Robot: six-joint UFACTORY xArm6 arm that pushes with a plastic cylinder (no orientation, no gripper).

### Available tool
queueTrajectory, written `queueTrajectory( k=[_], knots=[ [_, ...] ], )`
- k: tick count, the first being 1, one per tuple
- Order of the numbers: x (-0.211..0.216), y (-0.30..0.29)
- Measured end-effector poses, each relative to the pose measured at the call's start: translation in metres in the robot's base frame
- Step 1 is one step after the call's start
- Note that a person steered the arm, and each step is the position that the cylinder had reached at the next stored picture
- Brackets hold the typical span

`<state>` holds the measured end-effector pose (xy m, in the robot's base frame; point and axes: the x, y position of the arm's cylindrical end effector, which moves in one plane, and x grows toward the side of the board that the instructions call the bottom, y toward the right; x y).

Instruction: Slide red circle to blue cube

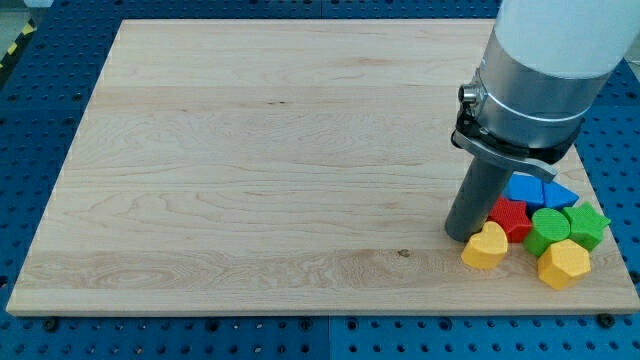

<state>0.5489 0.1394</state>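
The blocks are clustered at the view's bottom right of the wooden board. The red star sits in the middle of the cluster. A blue block, probably the cube, lies just above it, touching or nearly so, with a second blue block to its right. My tip rests on the board at the cluster's left edge, right beside the red star and just above the yellow heart. The rod hides the left parts of the red and blue blocks.
A green round block and a green star lie right of the red star. A yellow hexagon sits below them near the board's bottom right corner. The arm's grey body hangs over the board's right side.
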Motion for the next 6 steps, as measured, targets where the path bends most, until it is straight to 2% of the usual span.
queueTrajectory(
  k=[1,2,3,5,6],
  knots=[
    [-0.035,-0.010],
    [-0.100,-0.011],
    [-0.148,0.020],
    [-0.161,0.134],
    [-0.161,0.146]
  ],
)
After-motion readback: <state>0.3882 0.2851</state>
